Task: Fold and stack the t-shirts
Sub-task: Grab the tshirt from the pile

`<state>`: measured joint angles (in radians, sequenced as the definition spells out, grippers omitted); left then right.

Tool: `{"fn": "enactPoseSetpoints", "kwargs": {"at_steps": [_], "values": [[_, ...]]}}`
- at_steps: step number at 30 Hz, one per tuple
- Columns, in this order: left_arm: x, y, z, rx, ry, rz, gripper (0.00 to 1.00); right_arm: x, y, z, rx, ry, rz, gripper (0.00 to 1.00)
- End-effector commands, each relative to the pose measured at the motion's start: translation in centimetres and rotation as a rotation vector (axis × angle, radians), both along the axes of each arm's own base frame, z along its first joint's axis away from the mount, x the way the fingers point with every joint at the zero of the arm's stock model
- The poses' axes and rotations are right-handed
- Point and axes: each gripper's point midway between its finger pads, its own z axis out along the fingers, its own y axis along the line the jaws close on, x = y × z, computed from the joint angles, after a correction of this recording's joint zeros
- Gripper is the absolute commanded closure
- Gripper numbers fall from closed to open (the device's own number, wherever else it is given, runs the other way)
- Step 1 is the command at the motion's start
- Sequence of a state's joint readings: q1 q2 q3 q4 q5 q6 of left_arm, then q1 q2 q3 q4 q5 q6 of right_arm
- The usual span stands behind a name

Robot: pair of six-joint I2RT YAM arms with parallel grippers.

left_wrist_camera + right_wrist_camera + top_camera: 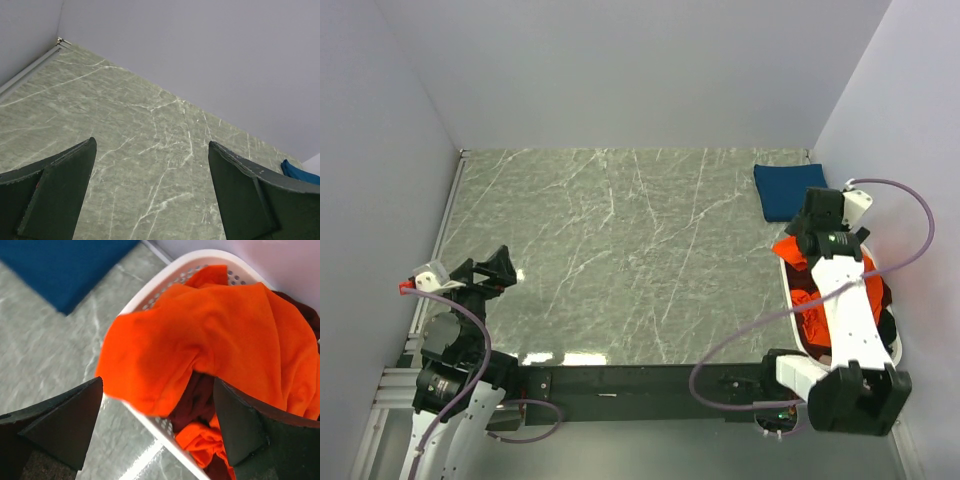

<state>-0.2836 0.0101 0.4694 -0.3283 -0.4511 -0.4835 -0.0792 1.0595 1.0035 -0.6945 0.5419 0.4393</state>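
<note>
Orange t-shirt (220, 335), maroon t-shirt (197, 395), navy t-shirt (788, 188); white basket (165, 282); green-marbled table (620, 250).

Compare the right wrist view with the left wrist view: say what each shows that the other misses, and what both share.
Right wrist only: the orange t-shirt spilling over the rim of the white basket, a maroon t-shirt under it, and the open right gripper over them. Left wrist only: the open left gripper over a bare stretch of the table, and a metal rail at its edge. Both: that green marble table and the navy t-shirt lying on it.
</note>
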Motion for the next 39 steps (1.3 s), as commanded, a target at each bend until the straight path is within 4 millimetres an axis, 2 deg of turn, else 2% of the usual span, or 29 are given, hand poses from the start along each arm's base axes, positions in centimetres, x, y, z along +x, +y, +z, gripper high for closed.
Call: {"fn": "enactPoseSetpoints", "kwargs": {"at_steps": [1, 5, 10, 13, 15, 16, 17, 21, 22, 23, 24, 28, 32, 34, 37, 38, 39], "values": [[-3.8, 1.2, 4.1, -0.060, -0.204, 0.006, 0.01, 2.6, -1.9, 2.0, 0.035, -0.117, -0.080, 0.03], [-3.8, 1.3, 4.1, -0.060, -0.202, 0.010, 0.01, 4.2, -3.8, 0.1, 0.076, -0.110, -0.136, 0.04], [-3.7, 1.3, 4.1, -0.058, -0.204, 0.012, 0.01, 4.9, -5.9, -2.6, 0.090, -0.041, -0.193, 0.06], [-3.6, 1.2, 4.0, -0.054, -0.198, 0.008, 0.01, 5.1, -6.6, -3.3, 0.083, -0.031, -0.211, 0.17], [-3.6, 1.1, 4.0, -0.053, -0.201, 0.005, 0.00, 5.1, -6.8, -3.4, 0.089, -0.023, -0.218, 0.30], [-3.6, 1.1, 4.1, -0.053, -0.203, 0.005, 0.01, 5.0, -6.8, -3.0, 0.094, -0.032, -0.231, 0.47], [-3.6, 1.2, 4.1, -0.053, -0.202, 0.006, 0.01, 4.6, -6.7, -3.0, 0.098, -0.022, -0.240, 0.56], [-3.5, 1.1, 4.0, -0.051, -0.197, 0.003, 0.00, 3.0, -6.7, 0.1, 0.075, -0.101, -0.273, 0.82], [-3.4, 1.0, 4.0, -0.049, -0.198, -0.001, 0.01, 2.2, -6.8, 1.7, 0.053, -0.142, -0.288, 0.86], [-3.5, 0.9, 4.0, -0.049, -0.200, -0.004, 0.01, 1.5, -6.8, 2.6, 0.044, -0.154, -0.296, 0.94], [-3.4, 0.9, 4.0, -0.048, -0.200, -0.007, 0.01, 1.1, -6.8, 3.7, 0.032, -0.179, -0.301, 0.97], [-3.5, 0.8, 4.1, -0.047, -0.202, -0.014, 0.01, -2.0, -6.7, 9.2, -0.048, -0.316, -0.303, 0.99], [-3.4, 0.6, 4.0, -0.044, -0.198, -0.023, 0.01, -4.3, -6.4, 12.9, -0.101, -0.391, -0.288, 1.00], [-3.2, 0.5, 3.9, -0.042, -0.191, -0.026, 0.01, -5.1, -5.9, 15.4, -0.124, -0.448, -0.254, 1.00], [-3.0, 0.3, 3.8, -0.038, -0.181, -0.034, 0.01, -4.4, -3.9, 19.2, -0.116, -0.530, -0.102, 1.00], [-3.0, 0.2, 3.8, -0.034, -0.180, -0.040, 0.01, -4.2, -2.9, 21.4, -0.113, -0.576, -0.039, 1.00], [-2.8, 0.0, 3.7, -0.031, -0.171, -0.044, 0.01, -3.4, -1.6, 22.2, -0.087, -0.589, 0.043, 1.00]]}}
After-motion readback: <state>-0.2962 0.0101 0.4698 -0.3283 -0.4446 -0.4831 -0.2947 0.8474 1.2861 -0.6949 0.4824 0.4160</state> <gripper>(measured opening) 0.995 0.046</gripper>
